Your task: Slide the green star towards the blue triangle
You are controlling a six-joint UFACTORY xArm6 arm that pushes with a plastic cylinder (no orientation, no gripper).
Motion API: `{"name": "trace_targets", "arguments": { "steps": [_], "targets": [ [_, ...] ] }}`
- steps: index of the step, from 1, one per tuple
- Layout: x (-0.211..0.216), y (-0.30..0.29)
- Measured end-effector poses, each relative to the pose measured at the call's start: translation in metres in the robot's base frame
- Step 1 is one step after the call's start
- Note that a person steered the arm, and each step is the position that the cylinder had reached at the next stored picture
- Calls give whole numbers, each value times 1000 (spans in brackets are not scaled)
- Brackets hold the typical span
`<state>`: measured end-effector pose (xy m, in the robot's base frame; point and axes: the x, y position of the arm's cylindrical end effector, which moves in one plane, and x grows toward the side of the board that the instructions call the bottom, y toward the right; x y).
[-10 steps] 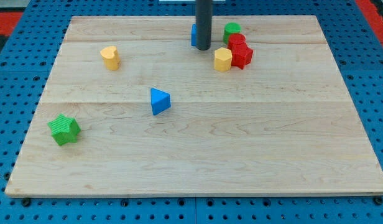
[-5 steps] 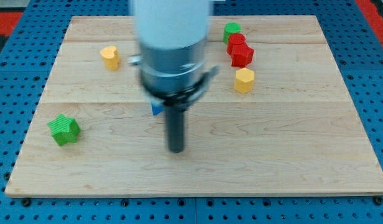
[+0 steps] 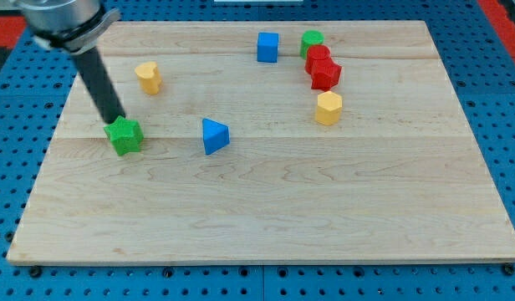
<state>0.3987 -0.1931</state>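
Wooden board (image 3: 266, 226) on blue pegboard; near half bare wood.

Green star-shaped block (image 3: 124, 135) at view's left, mid-depth; blue triangular block (image 3: 214, 136) level with it, toward view's right, near but apart.

My tip (image 3: 115, 123) at star's upper-left edge, touching or just beside. No pincer here: plain dark rod.

Yellow hexagonal block (image 3: 328, 108) at right. Further up: yellow rounded block (image 3: 148, 77), two red blocks (image 3: 322, 67) touching, blue cube (image 3: 267, 47), green cylinder (image 3: 312, 40).
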Motion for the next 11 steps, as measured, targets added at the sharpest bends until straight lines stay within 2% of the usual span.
{"name": "trace_targets", "arguments": {
  "steps": [1,2,3,4,5,6,7,10,11],
  "targets": [
    [10,-24],
    [42,-68],
    [74,-26],
    [15,-7],
    [-4,57],
    [9,47],
    [50,25],
    [103,29],
    [56,42]
  ]
}}
